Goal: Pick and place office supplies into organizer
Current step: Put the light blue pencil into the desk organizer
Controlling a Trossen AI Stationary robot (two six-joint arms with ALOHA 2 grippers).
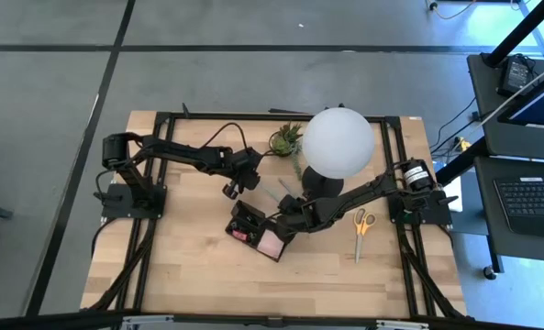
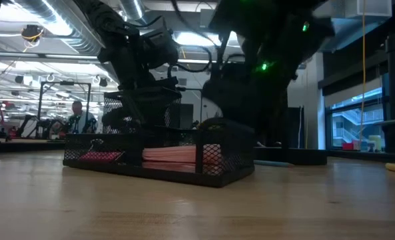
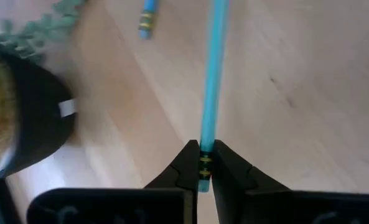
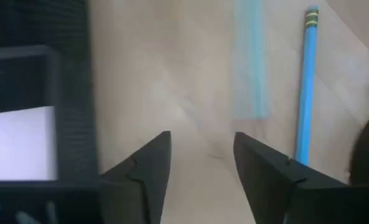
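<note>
The low black mesh organizer tray lies on the light wooden table, in front of the white globe lamp with a black base. Inside the tray, a square pink sticky-note pad fills the compartment nearest to the right arm, and a small pink item, probably an eraser, lies in the next compartment.

The left gripper is above the table just behind the tray, on the side toward the small potted green plant. Its fingers are pressed together on the end of a thin blue pencil, which they pinch near its striped band. A second blue pencil lies on the wood near the lamp base.

The right gripper is just beside the tray, at its corner toward the lamp base. Its fingers are spread apart and nothing is between them.

The yellow-handled scissors lie flat on the table, well apart from the tray, on the right arm's side.
</note>
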